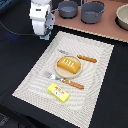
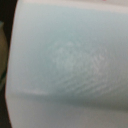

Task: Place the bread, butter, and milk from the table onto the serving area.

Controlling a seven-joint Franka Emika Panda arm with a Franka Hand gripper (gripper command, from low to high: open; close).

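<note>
The bread (image 1: 69,65) lies on the round tan plate (image 1: 58,70) in the middle of the serving area (image 1: 35,80), a cream striped placemat. The butter (image 1: 59,92) lies flat on the mat near its front edge. My gripper (image 1: 44,35) hangs beside the mat's far corner on the exterior view's left. The pale-blue milk carton (image 2: 65,60) fills the wrist view, pressed up close to the camera, and the gripper is still open. In the exterior view the hand hides almost all of the carton.
An orange-handled fork (image 1: 62,80) and knife (image 1: 85,58) flank the plate. Behind the mat a pinkish-brown board (image 1: 107,27) carries two grey pots (image 1: 68,8) (image 1: 93,11). A tan bowl (image 1: 123,17) stands at the exterior view's far right.
</note>
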